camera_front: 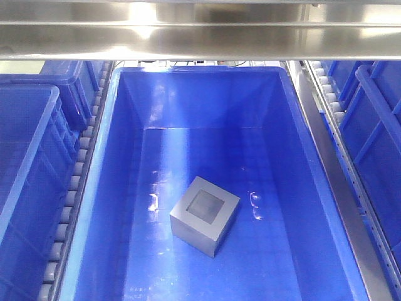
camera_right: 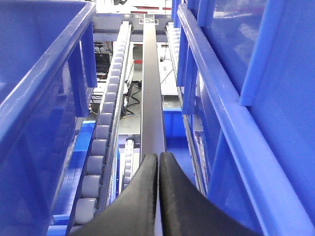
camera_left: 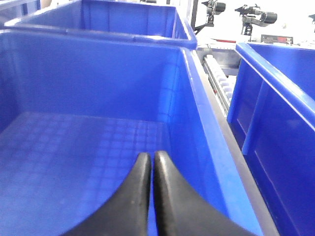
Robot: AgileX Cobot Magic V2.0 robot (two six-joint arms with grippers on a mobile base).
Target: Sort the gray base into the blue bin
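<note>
In the front-facing view, the matte gray cube-shaped base (camera_front: 205, 216) sits on the floor of the large bright-blue plastic bin (camera_front: 123, 188), toward the near middle, turned at an angle to the walls with its square recess facing up; it touches none of the glossy walls. Light glints mark the bin floor just beside it. Neither arm shows in this view. To each side, grey roller tracks (camera_front: 74, 188) separate this bin from neighbouring blue tubs (camera_front: 28, 163), and a shiny steel shelf bar (camera_front: 200, 28) crosses overhead at the far end. In the left wrist view, the left gripper (camera_left: 151, 160) has its black fingers pressed together, empty, above a blue tub's gridded floor. In the right wrist view, the right gripper (camera_right: 158, 160) likewise has its fingers together, holding nothing, over a dark metal rail (camera_right: 150, 98) between two blue tubs.
</note>
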